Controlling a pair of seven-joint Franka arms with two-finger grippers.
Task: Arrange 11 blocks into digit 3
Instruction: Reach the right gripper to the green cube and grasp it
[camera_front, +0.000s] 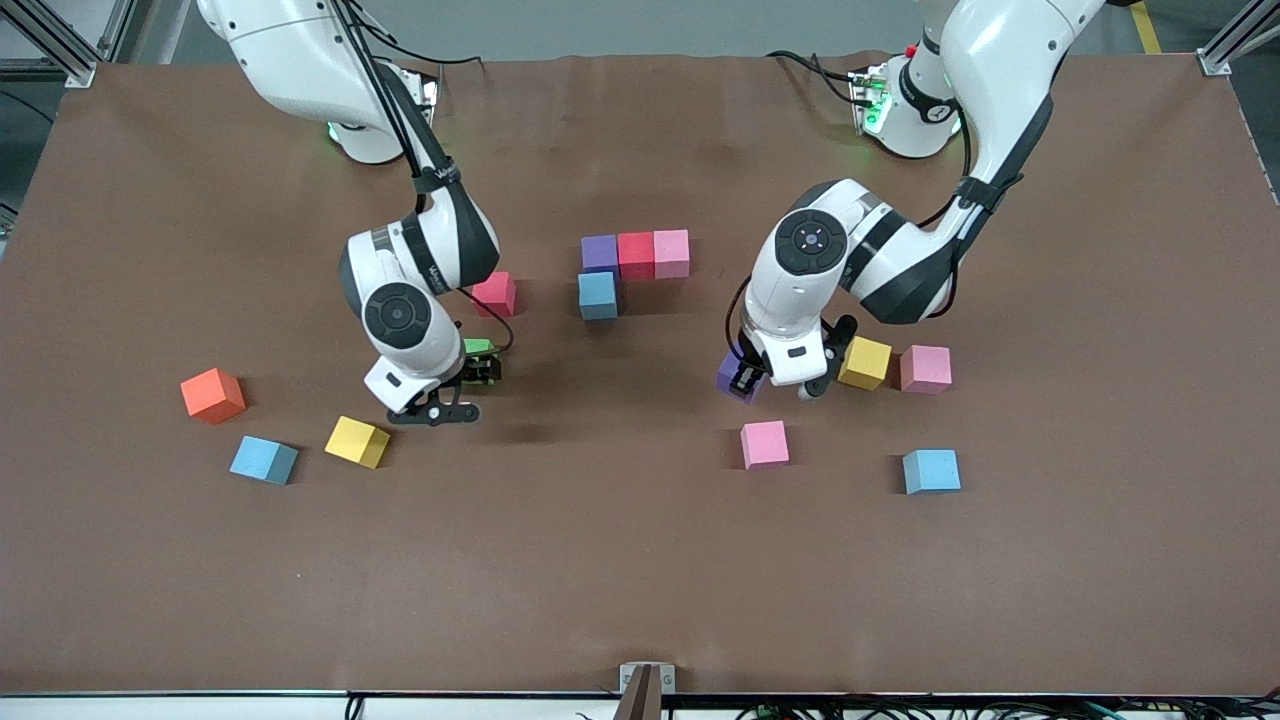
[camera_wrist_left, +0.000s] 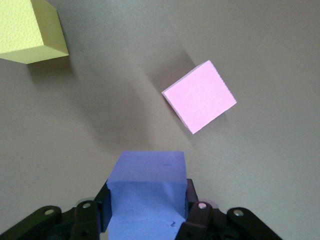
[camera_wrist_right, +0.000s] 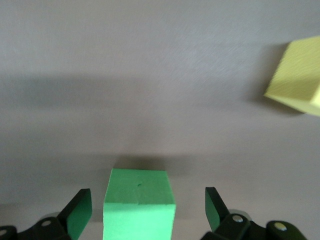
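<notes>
My left gripper (camera_front: 746, 379) is shut on a purple cube (camera_front: 735, 377), well above the table beside a yellow cube (camera_front: 864, 362). The left wrist view shows the purple cube (camera_wrist_left: 147, 192) clamped between both fingers. My right gripper (camera_front: 484, 371) is open around a green cube (camera_front: 480, 347). In the right wrist view the green cube (camera_wrist_right: 139, 202) stands on the table between the spread fingers, with gaps on both sides. A purple (camera_front: 599, 254), a red (camera_front: 636, 254) and a pink cube (camera_front: 671, 252) form a touching row, with a light blue cube (camera_front: 597, 295) touching under the purple one.
Loose cubes: red (camera_front: 494, 293), yellow (camera_front: 357, 441), light blue (camera_front: 264, 460) and orange (camera_front: 212, 394) toward the right arm's end. Pink (camera_front: 925, 368), pink (camera_front: 764, 444) and light blue (camera_front: 931, 471) lie toward the left arm's end.
</notes>
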